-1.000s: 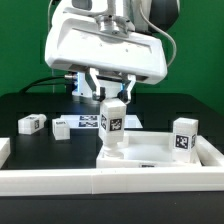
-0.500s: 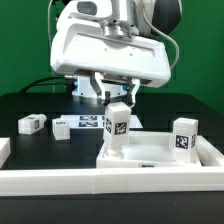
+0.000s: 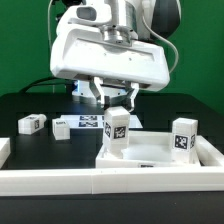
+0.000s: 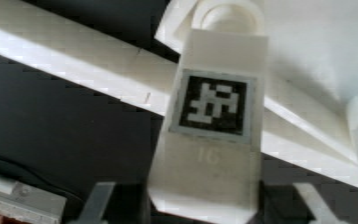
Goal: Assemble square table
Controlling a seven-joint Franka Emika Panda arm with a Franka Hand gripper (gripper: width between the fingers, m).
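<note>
In the middle of the exterior view, the pincer (image 3: pixel 113 100) is clamping the top of a leg (image 3: pixel 116 132), one finger on each side. The wrist view is showing that leg (image 4: pixel 208 130) filling the gap between the fingers (image 4: pixel 119 205), with the tag facing the camera. The leg is standing about upright with its long axis running straight down from the pincer. Its foot is sitting on the slab (image 3: pixel 150 152) at the corner toward the frame's lower centre-left. It may be leaning a touch, hard to tell. A second leg (image 3: pixel 183 137) is standing at the slab's right corner. Two loose legs (image 3: pixel 32 123) (image 3: pixel 62 128) are lying on the desk (image 3: pixel 30 104) at mid left. The likely next move is opening the pincer to let go of the leg, leaving it standing at the corner.
</note>
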